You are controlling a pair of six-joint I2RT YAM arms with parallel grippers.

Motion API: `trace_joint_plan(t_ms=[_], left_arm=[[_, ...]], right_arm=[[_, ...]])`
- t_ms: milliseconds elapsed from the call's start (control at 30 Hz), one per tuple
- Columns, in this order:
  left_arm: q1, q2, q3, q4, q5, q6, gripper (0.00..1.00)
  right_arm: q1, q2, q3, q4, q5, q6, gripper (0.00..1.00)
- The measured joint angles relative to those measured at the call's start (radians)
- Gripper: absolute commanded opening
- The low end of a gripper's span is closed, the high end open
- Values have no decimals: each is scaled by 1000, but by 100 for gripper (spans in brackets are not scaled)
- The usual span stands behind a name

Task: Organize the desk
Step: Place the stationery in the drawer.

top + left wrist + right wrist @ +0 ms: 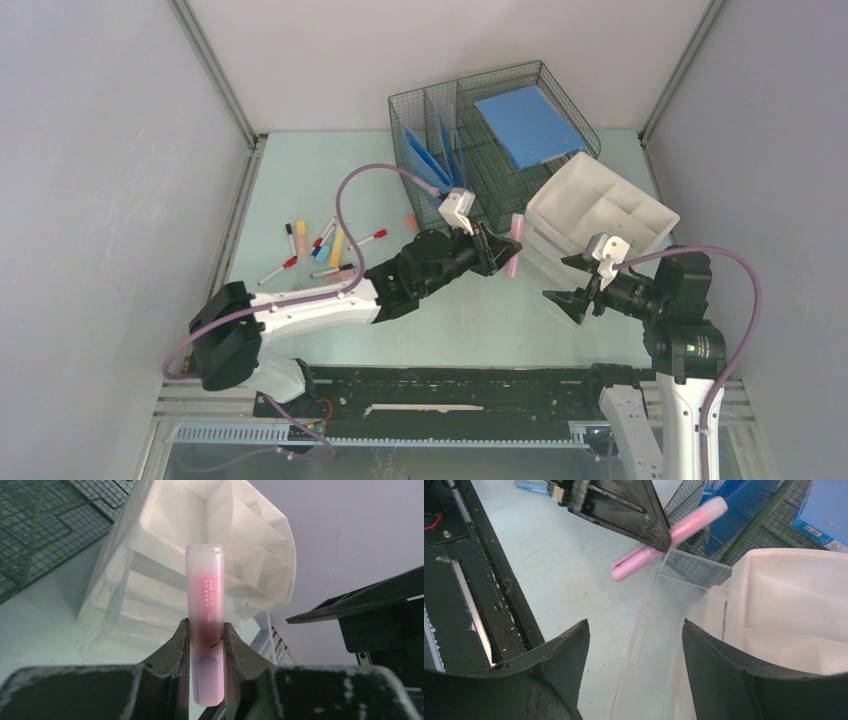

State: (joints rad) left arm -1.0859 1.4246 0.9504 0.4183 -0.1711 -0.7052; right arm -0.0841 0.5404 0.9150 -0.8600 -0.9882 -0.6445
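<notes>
Closest to the lens, the left gripper (206, 630) is pinching a pink marker (205, 585) across its lower barrel. The jaws are pressing in on either side, so the capped end is standing well clear of them and most of the length is free to be lowered into something. Beyond it the white plastic organizer (240, 535) is showing its open compartments, and the overhead view is placing the marker just beside that unit, raised off the surface. The right gripper (635, 627) is hanging near the organizer's front corner with its jaws spread wide and nothing between them. It is probably waiting there to steady the unit or work its drawer. A clear tray (649, 630) seems to be sticking out from the organizer's base like a pulled-out drawer, though the see-through plastic is making that hard to confirm. The desk (300, 170), a pale green top, is lying under everything, running from the black rail (450, 390) by the arm bases back to the grey walls (100, 150). On its left half a scatter of loose pens (320, 245) is waiting to be sorted, while a wire basket (500, 180) at the back is holding blue folders (528, 125). Judging by this, the step in hand is carrying one marker across to storage, with most of the tidying not yet done.
</notes>
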Motion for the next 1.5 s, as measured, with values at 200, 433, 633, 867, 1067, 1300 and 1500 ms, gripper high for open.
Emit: trace_joint_plan(t_ms=[200, 433, 633, 867, 1067, 1300, 1500], left_arm=[[16, 127, 99, 11, 47, -57, 0], [21, 224, 172, 13, 47, -126, 10], [21, 277, 220, 13, 47, -159, 32], [25, 298, 266, -11, 53, -171, 62], [33, 293, 275, -35, 52, -150, 68], [35, 145, 186, -66, 40, -65, 70], [35, -97, 40, -66, -22, 23, 72]], right_arm=[[2, 0, -1, 13, 10, 0, 76], [8, -1, -3, 14, 19, 0, 76], [13, -2, -3, 16, 23, 0, 76], [14, -2, -3, 17, 23, 0, 76], [15, -2, -3, 17, 27, 0, 76], [16, -2, -3, 17, 27, 0, 76], [19, -2, -3, 16, 27, 0, 76]])
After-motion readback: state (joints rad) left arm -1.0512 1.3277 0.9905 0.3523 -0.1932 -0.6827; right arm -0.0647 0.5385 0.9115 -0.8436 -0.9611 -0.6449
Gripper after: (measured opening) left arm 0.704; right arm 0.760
